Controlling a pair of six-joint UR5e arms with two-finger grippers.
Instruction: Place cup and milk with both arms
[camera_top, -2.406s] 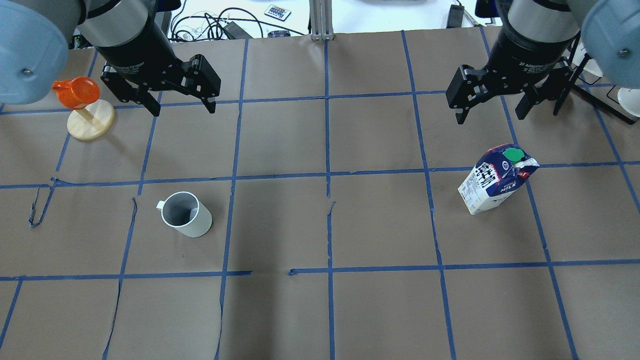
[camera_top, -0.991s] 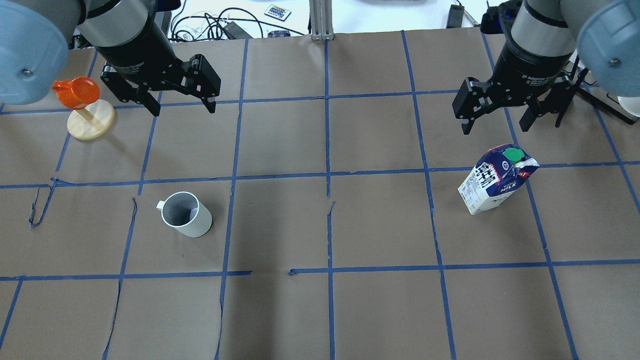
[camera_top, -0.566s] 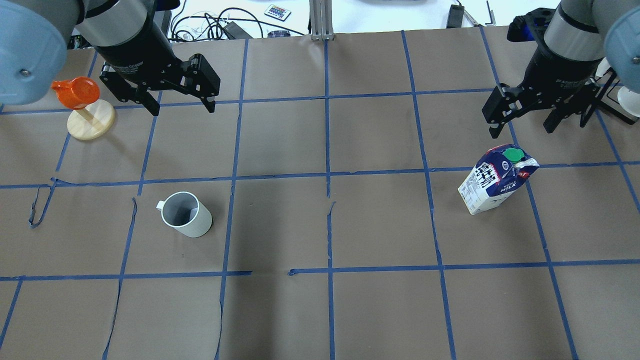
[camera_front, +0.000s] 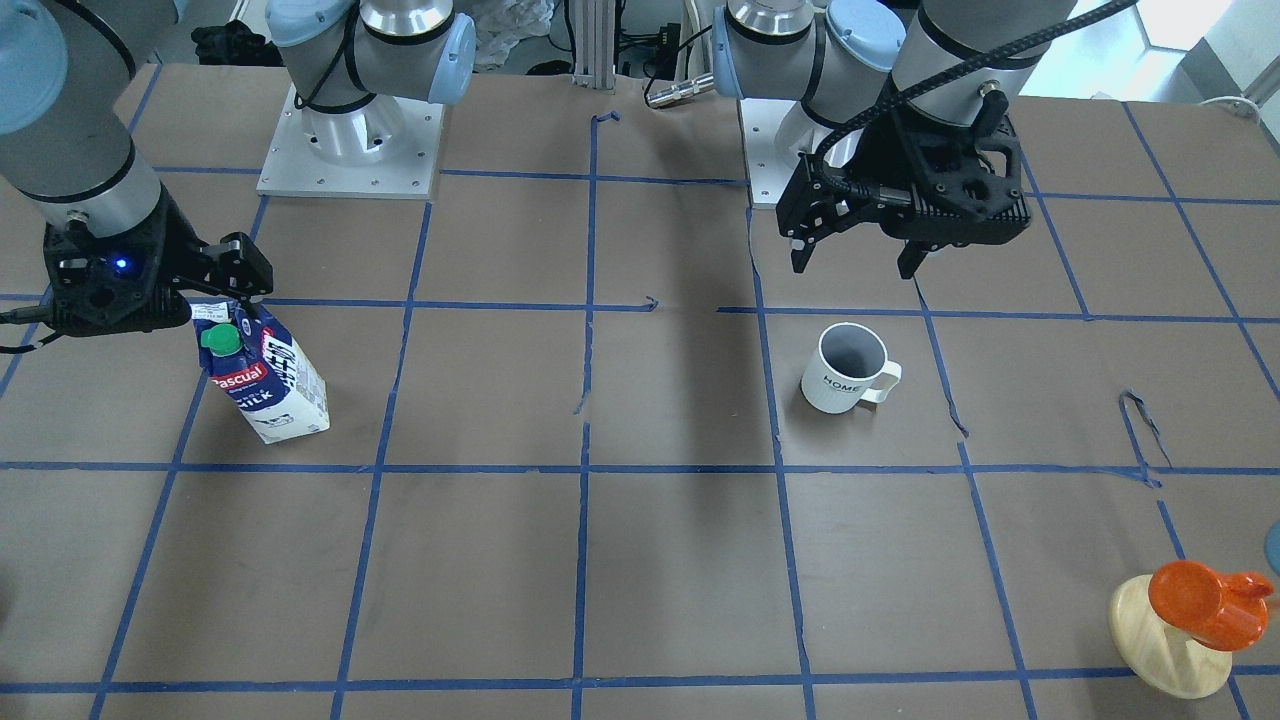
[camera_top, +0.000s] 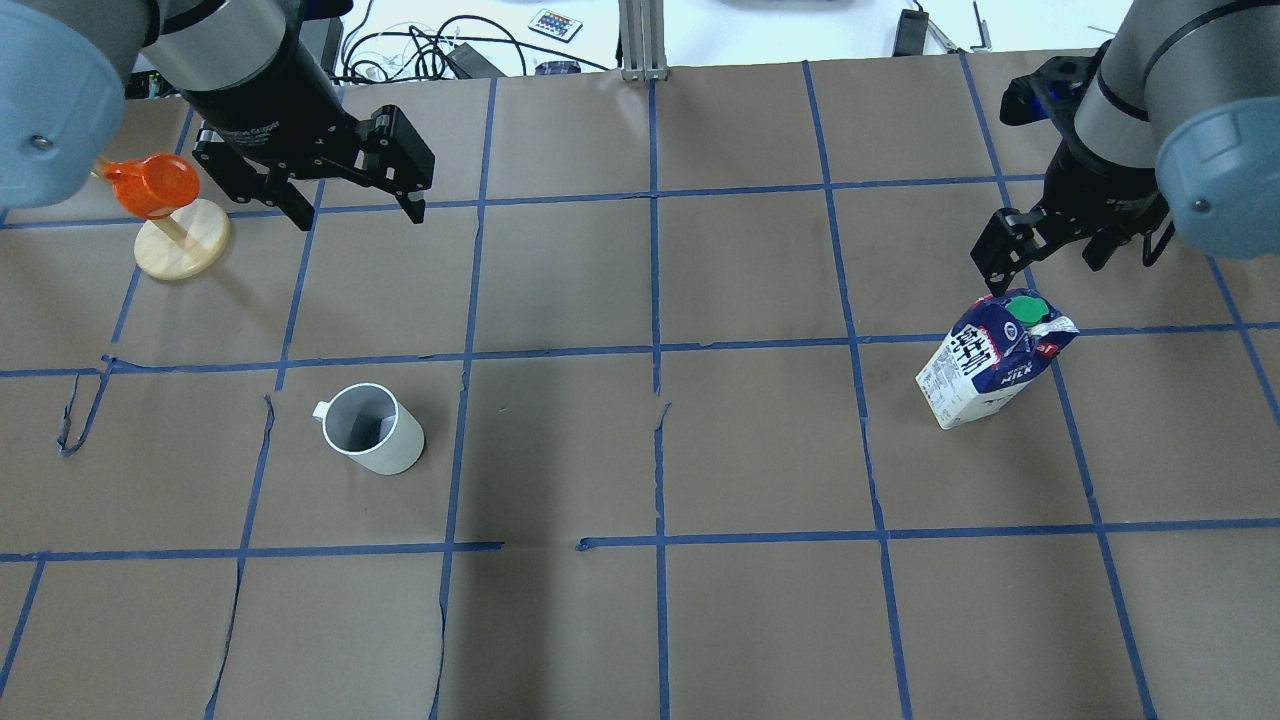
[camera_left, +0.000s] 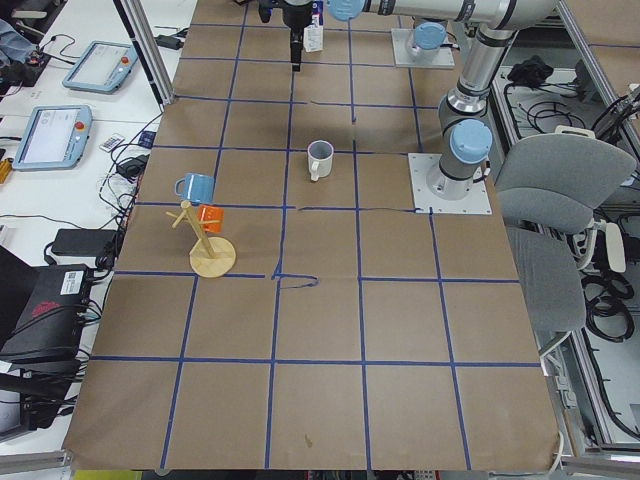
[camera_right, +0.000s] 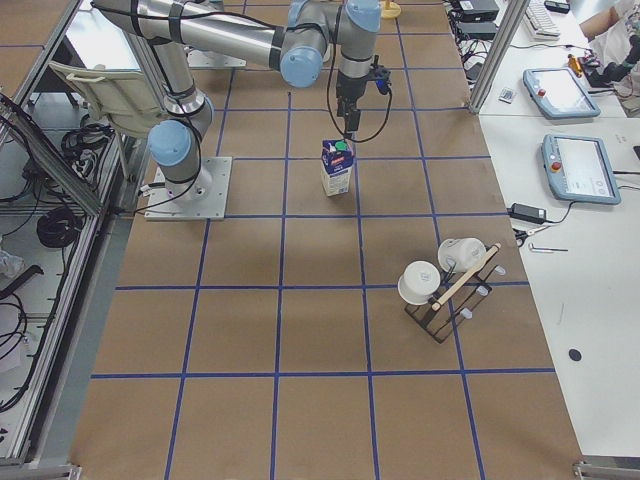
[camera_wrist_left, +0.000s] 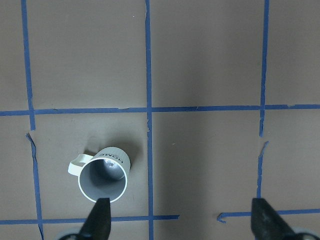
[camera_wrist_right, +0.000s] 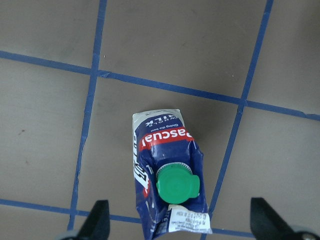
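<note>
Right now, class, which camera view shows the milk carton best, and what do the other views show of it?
The right wrist-mounted view: the milk sits large in its middle, green cap and red label sharp. Front-facing and overhead show it smaller, upright; the side views show it tiny; the left wrist view misses it.

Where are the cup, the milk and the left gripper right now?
cup (camera_top: 356, 420): overhead view, on its grey inside.
milk (camera_top: 995, 365): overhead view, on its dark-blue side.
left gripper (camera_top: 362, 220): overhead view, midway between its open fingertips.
</note>
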